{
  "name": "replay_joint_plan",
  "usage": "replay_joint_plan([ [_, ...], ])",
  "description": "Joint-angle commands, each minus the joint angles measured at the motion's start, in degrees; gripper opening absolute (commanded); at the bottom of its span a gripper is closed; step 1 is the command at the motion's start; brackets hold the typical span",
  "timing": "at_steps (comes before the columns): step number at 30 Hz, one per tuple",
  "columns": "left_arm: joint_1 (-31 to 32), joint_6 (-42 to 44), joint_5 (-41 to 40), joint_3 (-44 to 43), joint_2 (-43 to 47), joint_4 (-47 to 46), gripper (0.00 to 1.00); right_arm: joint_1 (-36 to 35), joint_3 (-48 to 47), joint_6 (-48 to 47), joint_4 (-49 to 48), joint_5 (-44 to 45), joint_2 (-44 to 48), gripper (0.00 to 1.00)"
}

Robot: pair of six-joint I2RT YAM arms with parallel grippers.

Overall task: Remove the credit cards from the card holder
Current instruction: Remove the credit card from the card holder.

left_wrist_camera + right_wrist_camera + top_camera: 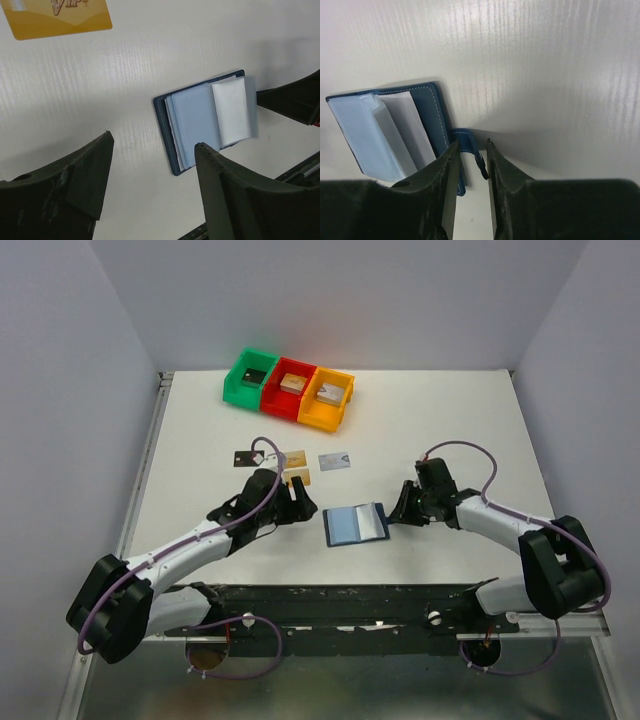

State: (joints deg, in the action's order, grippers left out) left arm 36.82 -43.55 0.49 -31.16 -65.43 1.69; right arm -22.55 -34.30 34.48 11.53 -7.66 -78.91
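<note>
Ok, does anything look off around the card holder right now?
Nothing damaged or spilled. The card holder lies open, but one pale sleeve page stands up off the stack instead of lying flat. The right gripper has its jaws closing on the holder's strap tab, which looks deliberate.

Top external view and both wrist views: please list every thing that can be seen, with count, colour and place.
bins: 3, green, red, orange; in a row at the far side of the table.
blocks: 3, one inside each bin.
credit cards: 4 visible, black, two tan-gold, silver-grey; flat on the table between the bins and the holder.
card holder: 1, navy blue with paler blue pages; lying open between the pincers.
table: 1, white.
left pincer: 1, black; open and empty, left of the holder.
right pincer: 1, black; closing on the holder's strap, at its right edge.
</note>
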Motion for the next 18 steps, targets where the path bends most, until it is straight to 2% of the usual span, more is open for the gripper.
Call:
replay_joint_plan([
  [1,0.97,1.1,0.83,0.13,-0.4,-1.34,0.75,0.4,-0.24,-0.2,-1.77,-2.79,-2.03,0.31],
  [11,2.82,2.24,4.07,-0.92,-4.53,-5.21,0.62,0.31,6.08,3.22,-5.37,-8.07,2.09,0.06],
  [18,3.52,3.29,7.06,-3.2,-8.57,-5.47,0.63,0.31,8.82,4.46,-6.17,-9.04,5.26,0.0],
])
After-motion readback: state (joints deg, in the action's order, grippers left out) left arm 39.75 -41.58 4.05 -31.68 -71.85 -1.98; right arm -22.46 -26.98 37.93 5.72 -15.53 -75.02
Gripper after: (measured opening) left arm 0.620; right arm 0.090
